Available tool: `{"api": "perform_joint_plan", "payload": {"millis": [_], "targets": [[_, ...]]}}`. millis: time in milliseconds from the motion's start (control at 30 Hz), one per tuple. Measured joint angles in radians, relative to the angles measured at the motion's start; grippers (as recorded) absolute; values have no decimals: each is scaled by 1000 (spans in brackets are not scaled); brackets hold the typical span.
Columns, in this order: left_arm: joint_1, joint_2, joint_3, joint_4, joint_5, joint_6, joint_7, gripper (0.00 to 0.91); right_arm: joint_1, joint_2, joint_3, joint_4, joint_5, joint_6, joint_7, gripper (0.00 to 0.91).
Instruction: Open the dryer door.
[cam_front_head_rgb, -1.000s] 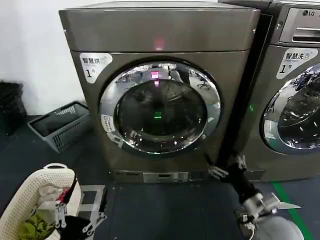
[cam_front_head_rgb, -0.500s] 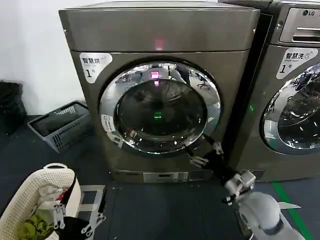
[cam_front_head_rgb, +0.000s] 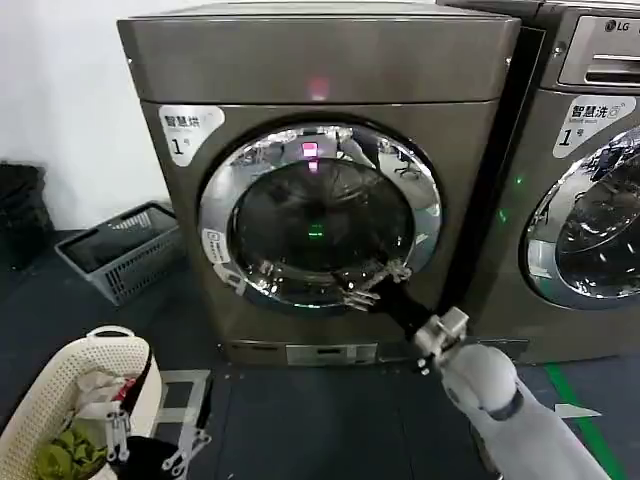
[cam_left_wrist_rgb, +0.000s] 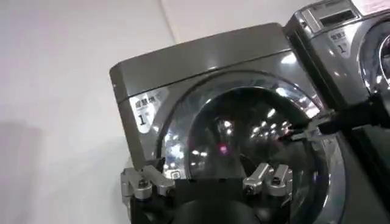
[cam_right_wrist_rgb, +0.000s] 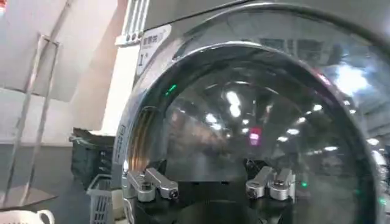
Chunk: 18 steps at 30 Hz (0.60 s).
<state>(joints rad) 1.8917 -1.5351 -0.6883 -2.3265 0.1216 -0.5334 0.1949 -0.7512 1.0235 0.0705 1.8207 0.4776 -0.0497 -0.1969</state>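
The dryer (cam_front_head_rgb: 320, 60) is a bronze-grey box with a white "1" label (cam_front_head_rgb: 190, 130) and a pink light (cam_front_head_rgb: 318, 88). Its round dryer door (cam_front_head_rgb: 320, 215) lies shut, a chrome ring around dark glass. My right gripper (cam_front_head_rgb: 375, 285) is open in front of the ring's lower right part; whether it touches the ring I cannot tell. In the right wrist view the open right gripper (cam_right_wrist_rgb: 210, 182) faces the door glass (cam_right_wrist_rgb: 256, 122) close up. My left gripper (cam_front_head_rgb: 155, 440) is parked low at the left, open. The left wrist view shows the left gripper (cam_left_wrist_rgb: 207, 182), the door (cam_left_wrist_rgb: 244, 140) and, farther off, the right gripper (cam_left_wrist_rgb: 301, 131).
An LG-marked machine (cam_front_head_rgb: 590, 200) stands right beside the dryer. A grey wire basket (cam_front_head_rgb: 125, 250) sits on the floor at the left, by a white wall. A white laundry basket (cam_front_head_rgb: 60, 400) with clothes is next to my left gripper. Dark floor lies before the dryer.
My right gripper has risen and moved left, from floor level by the dryer's lower right corner to the lower right of the door ring. The left arm has not moved.
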Motion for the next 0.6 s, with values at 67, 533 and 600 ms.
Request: {"api": "perform_joint_plan", "payload": {"millis": [67, 533, 600], "targets": [[0, -2, -1, 0, 0, -2, 0, 907, 21, 5, -20, -15, 4, 0, 0, 907], [0, -13, -11, -3, 2, -9, 0, 907, 196, 78, -170, -138, 12, -3, 0, 907], [1, -14, -12, -3, 2, -9, 0, 907, 212, 88, -184, -151, 12, -3, 0, 907]]}}
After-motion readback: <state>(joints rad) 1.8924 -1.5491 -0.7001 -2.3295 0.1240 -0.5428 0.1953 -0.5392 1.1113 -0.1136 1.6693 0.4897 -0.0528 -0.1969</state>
